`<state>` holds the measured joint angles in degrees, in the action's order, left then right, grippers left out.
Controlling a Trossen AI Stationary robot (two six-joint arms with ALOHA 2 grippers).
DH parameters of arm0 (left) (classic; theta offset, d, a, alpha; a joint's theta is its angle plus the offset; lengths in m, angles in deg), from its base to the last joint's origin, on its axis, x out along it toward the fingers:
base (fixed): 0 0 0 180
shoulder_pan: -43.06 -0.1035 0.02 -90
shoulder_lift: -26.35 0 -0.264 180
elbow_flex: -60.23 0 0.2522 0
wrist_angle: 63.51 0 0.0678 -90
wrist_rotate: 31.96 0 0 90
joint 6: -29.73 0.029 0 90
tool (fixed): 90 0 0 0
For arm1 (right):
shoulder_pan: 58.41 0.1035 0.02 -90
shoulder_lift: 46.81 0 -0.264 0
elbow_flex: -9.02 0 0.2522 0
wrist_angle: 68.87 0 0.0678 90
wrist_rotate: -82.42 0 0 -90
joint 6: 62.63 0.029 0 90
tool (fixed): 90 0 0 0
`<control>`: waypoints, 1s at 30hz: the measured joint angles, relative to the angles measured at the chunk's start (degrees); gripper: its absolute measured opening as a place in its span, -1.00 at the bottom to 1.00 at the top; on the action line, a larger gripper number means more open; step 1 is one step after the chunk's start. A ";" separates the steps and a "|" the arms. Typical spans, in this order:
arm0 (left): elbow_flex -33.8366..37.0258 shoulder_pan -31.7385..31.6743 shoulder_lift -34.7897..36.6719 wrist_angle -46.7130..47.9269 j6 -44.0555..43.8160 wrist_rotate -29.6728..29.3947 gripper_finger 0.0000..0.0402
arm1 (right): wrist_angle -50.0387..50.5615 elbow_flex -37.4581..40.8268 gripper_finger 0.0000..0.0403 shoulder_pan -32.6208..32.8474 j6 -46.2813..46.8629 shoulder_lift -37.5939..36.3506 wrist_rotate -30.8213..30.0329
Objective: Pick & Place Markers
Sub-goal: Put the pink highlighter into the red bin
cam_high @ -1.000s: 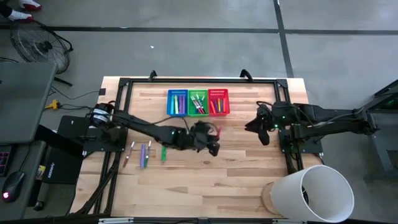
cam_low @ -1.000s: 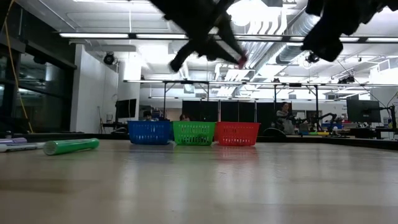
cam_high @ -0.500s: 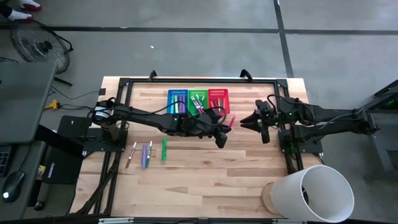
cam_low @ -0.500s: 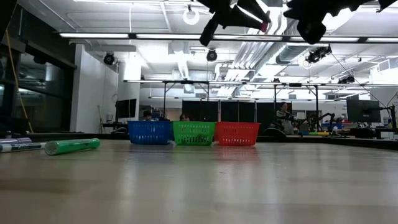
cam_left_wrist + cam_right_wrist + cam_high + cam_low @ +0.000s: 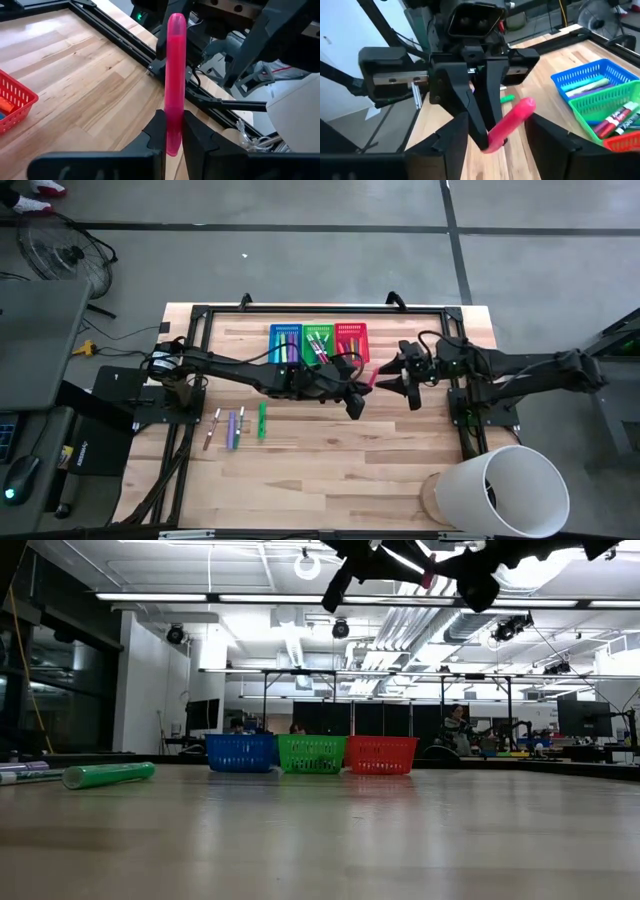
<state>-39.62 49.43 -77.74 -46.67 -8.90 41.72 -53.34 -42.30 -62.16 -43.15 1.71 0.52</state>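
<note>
My left gripper [image 5: 362,386] is raised over the middle of the table, in front of the red basket, and is shut on a pink marker [image 5: 176,65]. The marker's free end points toward my right gripper [image 5: 392,379]. That gripper is partly open, with its fingers [image 5: 447,145] on either side of the marker [image 5: 512,124] without touching it. In the low view both grippers hang high above the tabletop, with the pink tip [image 5: 428,580] between them. Several more markers [image 5: 232,430] and a green one [image 5: 262,420] lie flat on the table's left half. My left gripper pinches the pink marker between its two fingers near one end [image 5: 173,117]. The fingers lie across the marker. It is lifted clear of the table, and most of its length sticks out past the fingertips toward the table's right side.
Blue [image 5: 284,345], green [image 5: 318,343] and red [image 5: 352,343] mesh baskets stand side by side at the far edge, with markers inside. A black frame rail [image 5: 320,310] runs around the table. A large white cylinder [image 5: 510,490] stands at the near right corner.
My left gripper, holding the pink marker, has risen and moved toward the table's right and far side, then held still in front of the red basket. My right gripper has moved toward the table's left, closing in on the marker's free end.
</note>
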 joint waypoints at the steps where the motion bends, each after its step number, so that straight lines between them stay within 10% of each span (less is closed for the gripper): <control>1: -0.01 0.00 0.00 -0.02 0.00 0.00 -0.85 | -0.55 0.00 -0.08 0.00 -0.01 0.40 0.14; 21: -0.11 0.02 -0.02 -0.11 0.80 0.28 -0.86 | -4.93 0.00 -0.82 -0.02 -1.50 3.34 -1.18; 30: -0.11 -0.04 -0.07 0.05 -0.16 0.64 -0.71 | -4.82 0.00 -0.85 -0.02 -3.10 3.29 -1.14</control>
<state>-39.73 49.38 -77.81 -46.62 -9.06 42.36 -58.15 -42.30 -62.18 -46.25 5.00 -0.62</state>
